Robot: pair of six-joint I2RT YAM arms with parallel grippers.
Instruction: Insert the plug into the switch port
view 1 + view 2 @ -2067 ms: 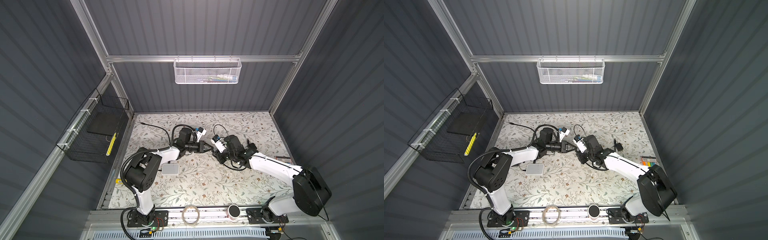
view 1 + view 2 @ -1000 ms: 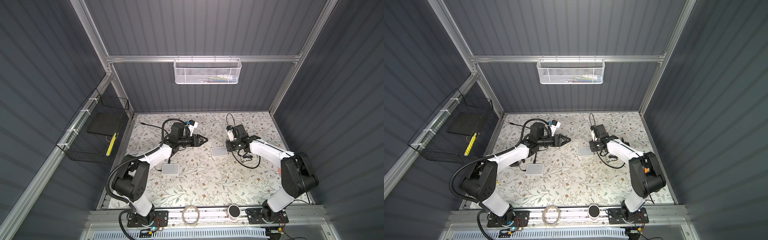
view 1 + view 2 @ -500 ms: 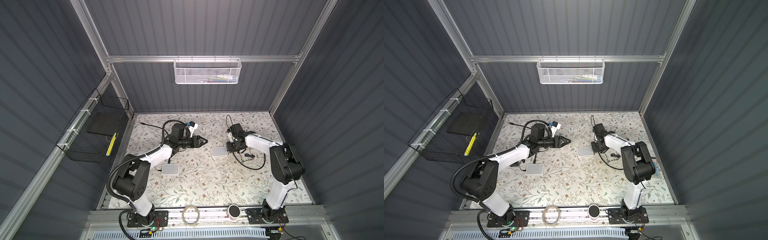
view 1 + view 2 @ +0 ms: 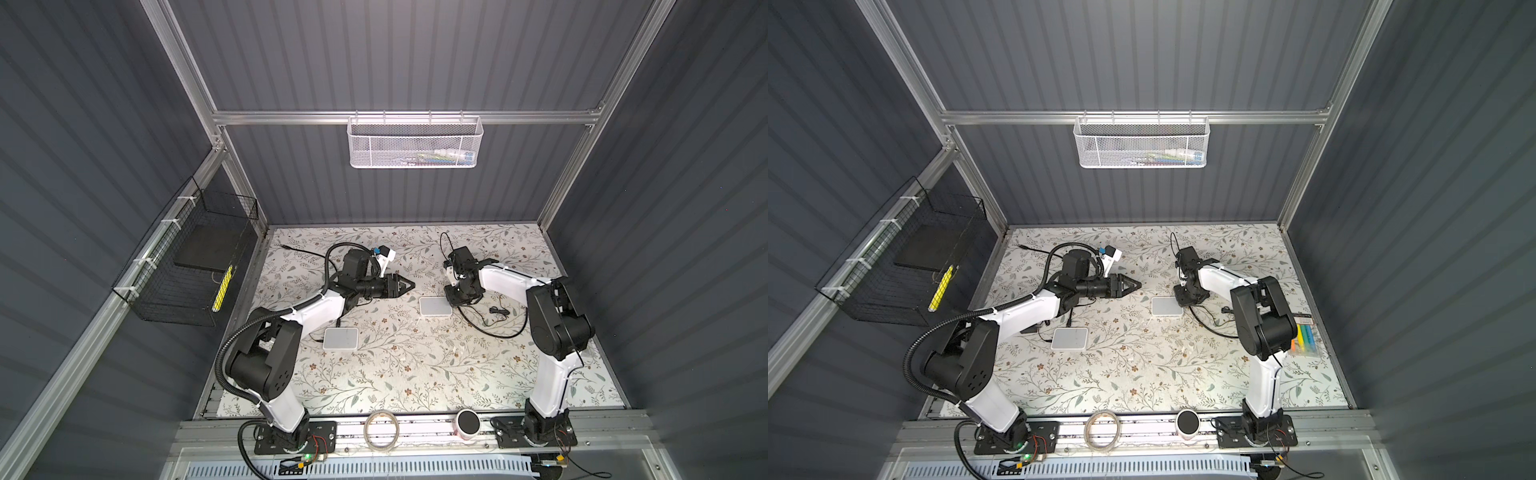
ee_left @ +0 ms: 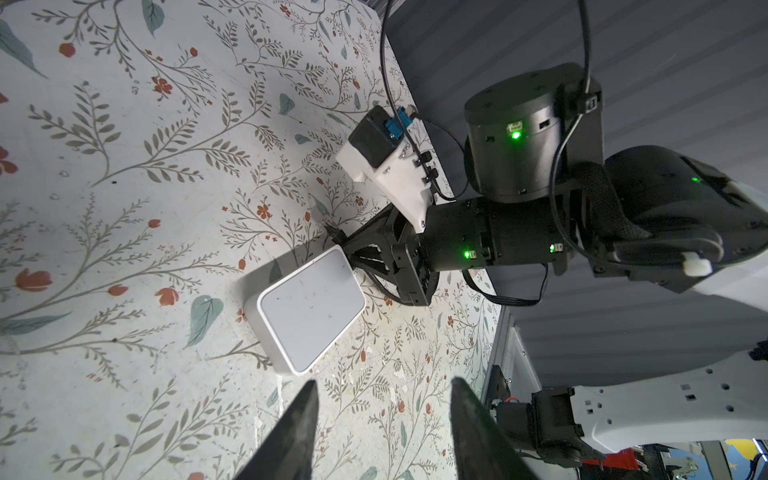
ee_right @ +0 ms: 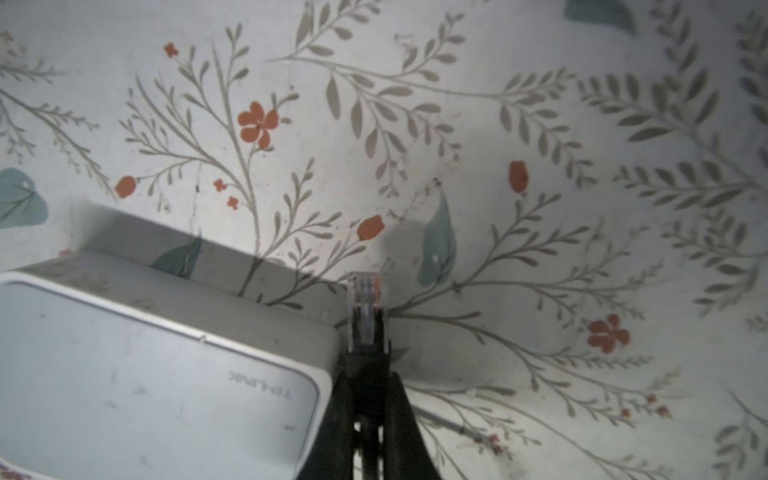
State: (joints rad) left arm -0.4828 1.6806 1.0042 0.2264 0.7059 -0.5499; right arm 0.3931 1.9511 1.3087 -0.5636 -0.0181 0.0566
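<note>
1. Nearest, on the front rail: tape roll [image 4: 380, 430] and white cylinder [image 4: 468, 423] with a dark top, side by side between the two arm bases.
2. Further in, on the floral mat [image 4: 415, 374]: second white box [image 4: 340, 338] lying flat left of middle, just beside the left forearm. Coloured markers [image 4: 1306, 338] at the mat's right edge, near the right arm.
3. Beyond that, right of middle in both top views: switch [image 4: 434, 306], flat on the mat, broad face up. TP-LINK lettering readable on that face in the right wrist view.
4. At the switch's right-hand edge: right gripper [image 4: 452, 297] pointed down, pinched narrow on the plug [image 6: 368, 291]. Clear plug with coloured wires inside, standing out past the fingertips, just beside a corner of the switch and outside it, tip over bare mat. Cannot tell whether touching the casing.
5. Just right of the switch: black cable [image 4: 484, 332] looping loose across the mat.
6. Slightly farther back and left of the switch, apart from it: left gripper [image 4: 410, 285], pointing sideways toward the switch. Fingers [image 5: 299, 436] parted to a middling width, nothing between them.
7. Farthest: black wire basket [image 4: 187, 266] on the left wall, and white mesh basket [image 4: 413, 143] hung from the back rail, a few small items inside.
</note>
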